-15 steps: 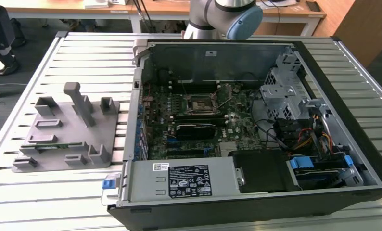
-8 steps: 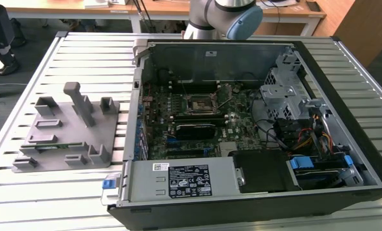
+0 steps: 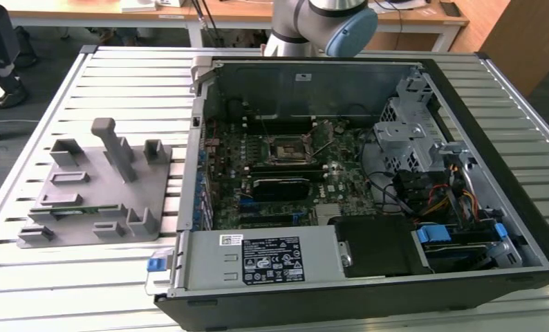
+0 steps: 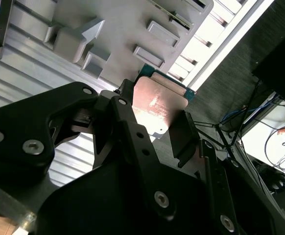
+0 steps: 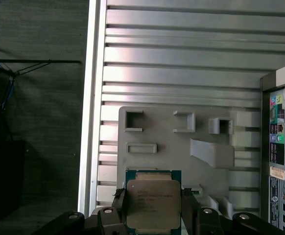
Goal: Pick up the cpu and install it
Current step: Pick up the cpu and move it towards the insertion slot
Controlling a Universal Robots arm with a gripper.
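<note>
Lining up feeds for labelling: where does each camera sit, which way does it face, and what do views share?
Exterior view: off the arm, looking down into the open computer case, the grey fixture at the exterior view's left; an arm joint shows.
First wrist view: on the arm, facing down past the gripper holding the cpu to the fixture and table.
Second wrist view: on the arm, facing along the gripper's fingers.
Both wrist views share cpu and fixture.

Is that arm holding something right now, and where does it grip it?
Yes, the cpu. The jaws pinch the flat silver-topped chip by two opposite side edges, leaving its metal top bare, as seen in both wrist views.
</note>
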